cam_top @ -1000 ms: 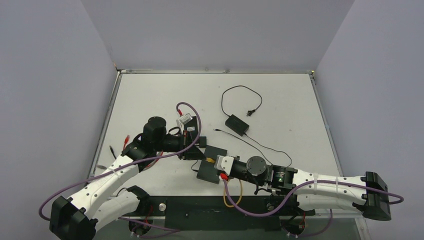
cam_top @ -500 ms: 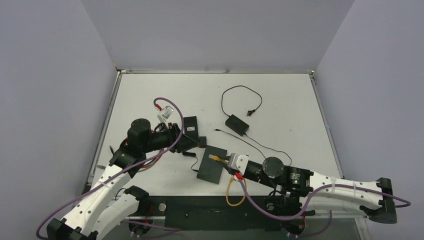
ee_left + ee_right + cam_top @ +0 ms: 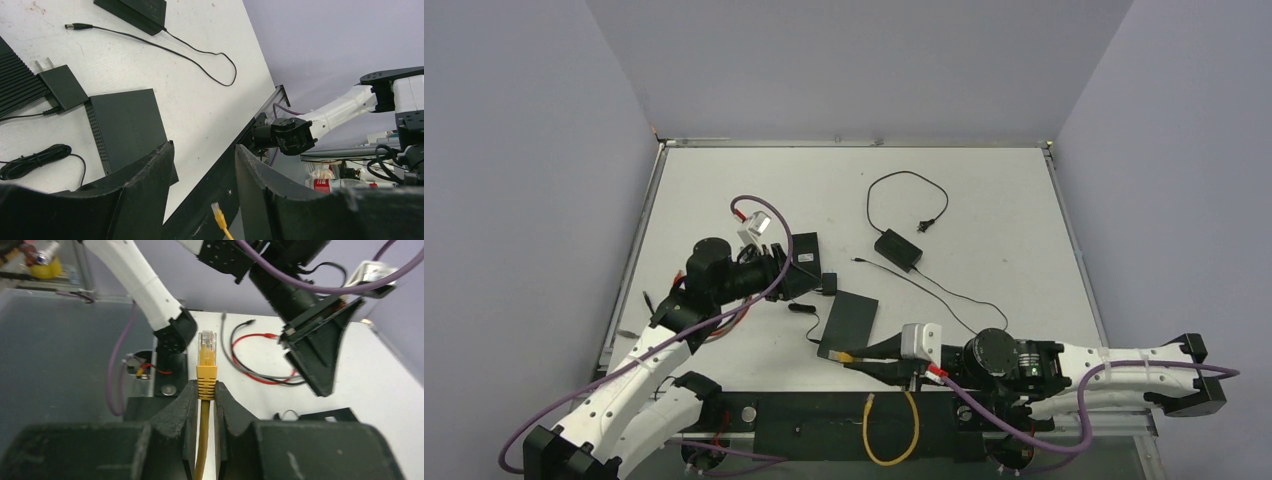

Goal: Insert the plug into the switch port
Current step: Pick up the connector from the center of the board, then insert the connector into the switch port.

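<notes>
Right gripper (image 3: 204, 390): fingers clamped on the boot of the yellow cable (image 3: 889, 432), the clear plug (image 3: 207, 347) sticking out past the fingertips. The plug is held well above the near edge of the black switch (image 3: 852, 318), not touching it.
Left gripper (image 3: 202, 150): jaws apart, holding nothing, left of the switch.
Power adapter (image 3: 897, 249): farther back on the table (image 3: 994, 200), apart.

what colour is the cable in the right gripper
Yellow cable, clear plug; best in the right wrist view.
</notes>
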`<state>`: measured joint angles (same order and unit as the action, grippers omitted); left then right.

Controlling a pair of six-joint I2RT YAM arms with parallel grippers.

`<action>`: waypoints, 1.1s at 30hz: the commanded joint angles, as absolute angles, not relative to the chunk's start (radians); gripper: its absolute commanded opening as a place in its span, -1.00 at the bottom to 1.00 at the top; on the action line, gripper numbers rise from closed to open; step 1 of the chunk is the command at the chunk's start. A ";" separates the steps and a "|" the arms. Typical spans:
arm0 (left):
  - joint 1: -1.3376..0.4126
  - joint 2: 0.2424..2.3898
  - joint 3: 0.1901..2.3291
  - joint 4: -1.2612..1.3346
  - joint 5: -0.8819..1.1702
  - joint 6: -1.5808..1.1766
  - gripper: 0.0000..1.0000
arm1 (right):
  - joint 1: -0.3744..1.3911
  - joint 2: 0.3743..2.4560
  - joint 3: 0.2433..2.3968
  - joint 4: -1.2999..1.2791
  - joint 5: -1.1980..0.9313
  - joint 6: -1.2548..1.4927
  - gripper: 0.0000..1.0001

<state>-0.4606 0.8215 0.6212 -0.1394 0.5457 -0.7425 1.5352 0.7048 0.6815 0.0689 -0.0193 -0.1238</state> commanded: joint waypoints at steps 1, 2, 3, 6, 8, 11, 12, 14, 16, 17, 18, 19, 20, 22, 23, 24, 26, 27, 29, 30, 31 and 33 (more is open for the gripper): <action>-0.453 0.827 0.616 -0.020 0.534 -0.760 -0.09 | 1.582 0.707 0.657 0.124 -0.028 0.048 -1.00; -0.453 0.828 0.609 -0.018 0.540 -0.767 -0.09 | 1.587 0.716 0.640 0.109 -0.017 0.068 -1.00; -0.453 0.830 0.604 0.016 0.542 -0.770 -0.09 | 1.593 0.723 0.623 0.073 0.010 0.110 -1.00; -0.453 0.838 0.577 0.042 0.549 -0.782 -0.08 | 1.597 0.759 0.578 0.011 0.077 0.182 -1.00; -0.453 0.849 0.561 0.059 0.551 -0.784 -0.09 | 1.598 0.769 0.534 -0.032 0.151 0.221 -1.00; -0.453 0.881 0.536 0.086 0.551 -0.785 -0.09 | 1.598 0.775 0.463 -0.040 0.203 0.260 -1.00; -0.453 0.889 0.532 0.092 0.551 -0.785 -0.08 | 1.597 0.785 0.454 -0.048 0.230 0.272 -1.00; -0.453 0.913 0.521 0.113 0.552 -0.788 -0.09 | 1.596 0.811 0.437 -0.072 0.273 0.287 -1.00; -0.453 0.949 0.512 0.131 0.551 -0.788 -0.08 | 1.592 0.836 0.423 -0.059 0.285 0.300 -1.00; -0.453 0.959 0.507 0.140 0.551 -0.788 -0.09 | 1.591 0.846 0.421 -0.057 0.288 0.304 -1.00; -0.453 0.980 0.505 0.144 0.552 -0.788 -0.09 | 1.586 0.865 0.424 -0.060 0.306 0.312 -1.00; -0.453 0.989 0.502 0.150 0.553 -0.786 -0.09 | 1.582 0.888 0.432 -0.062 0.318 0.316 -1.00; -0.453 1.007 0.501 0.151 0.554 -0.784 -0.09 | 1.571 0.903 0.440 -0.066 0.339 0.326 -1.00; -0.453 1.028 0.497 0.151 0.554 -0.777 -0.09 | 1.548 0.952 0.458 -0.081 0.370 0.343 -1.00; -0.453 1.032 0.494 0.148 0.553 -0.770 -0.09 | 1.539 0.986 0.462 -0.084 0.380 0.352 -1.00; -0.453 1.043 0.494 0.136 0.548 -0.766 -0.09 | 1.523 1.003 0.472 -0.091 0.399 0.369 -1.00; -0.453 1.050 0.497 0.101 0.531 -0.748 -0.09 | 1.505 1.056 0.493 -0.113 0.429 0.406 -1.00; -0.453 1.050 0.499 0.089 0.524 -0.734 -0.10 | 1.502 1.091 0.500 -0.122 0.451 0.420 -1.00; -0.453 1.048 0.499 0.050 0.500 -0.720 -0.10 | 1.500 1.131 0.517 -0.148 0.479 0.467 -1.00; -0.453 1.045 0.499 0.028 0.487 -0.714 -0.10 | 1.500 1.141 0.522 -0.160 0.484 0.499 -1.00; -0.453 1.043 0.499 0.015 0.480 -0.707 -0.10 | 1.501 1.159 0.523 -0.165 0.490 0.514 -1.00; -0.453 1.038 0.500 -0.033 0.462 -0.697 -0.10 | 1.502 1.180 0.522 -0.173 0.492 0.571 -1.00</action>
<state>-0.4606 1.0504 0.4923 0.0330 0.5125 -0.7437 1.5028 1.1481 0.4805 -0.1482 0.4206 0.4423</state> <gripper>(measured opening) 0.453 0.087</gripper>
